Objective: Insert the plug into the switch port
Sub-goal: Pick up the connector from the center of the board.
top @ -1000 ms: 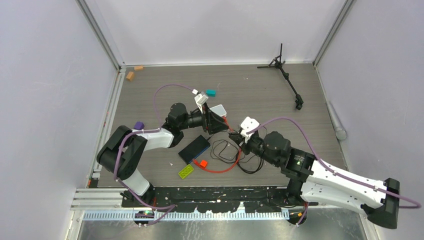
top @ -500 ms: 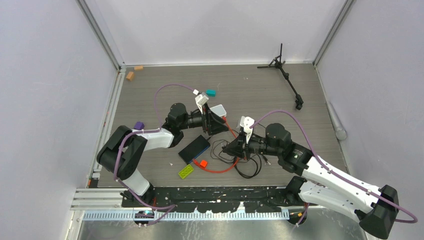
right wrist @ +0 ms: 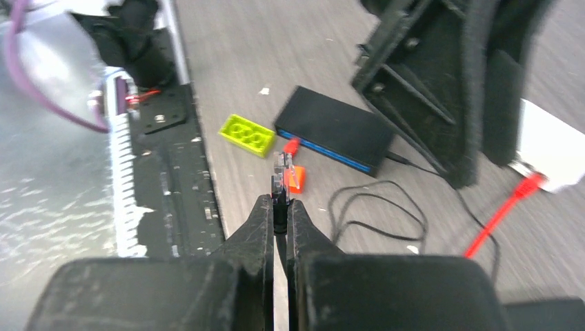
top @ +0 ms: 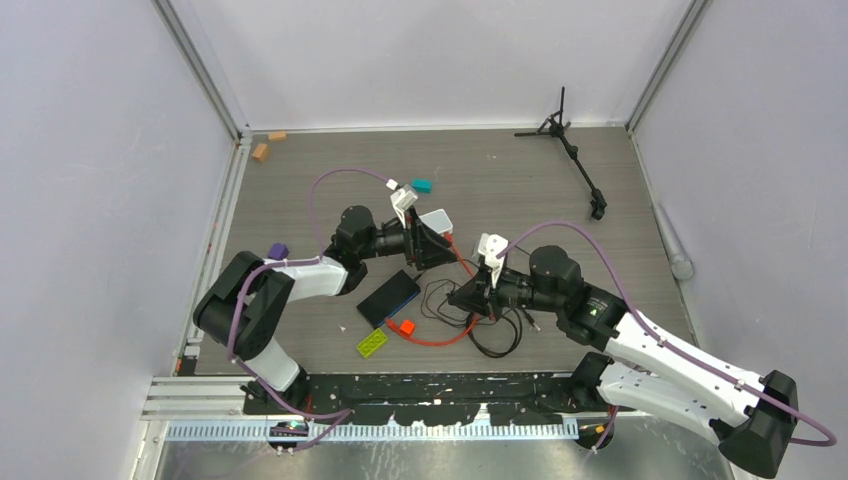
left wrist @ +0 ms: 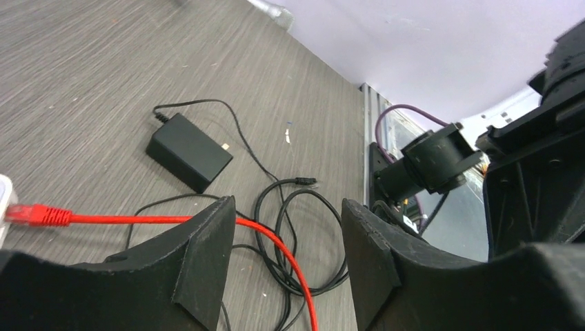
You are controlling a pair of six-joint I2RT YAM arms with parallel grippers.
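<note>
Plug [right wrist: 281, 169] tight in closed right gripper [right wrist: 278, 205]

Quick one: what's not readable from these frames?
1) switch ports: right wrist view, blurred and too small; top view shows only the top face.
2) white box: top view, mostly in sight beside the left jaws; left wrist view, cut by the left edge.
3) plug in the shut right jaws: its cable is hidden by them in the right wrist view; too small in the top view.
</note>
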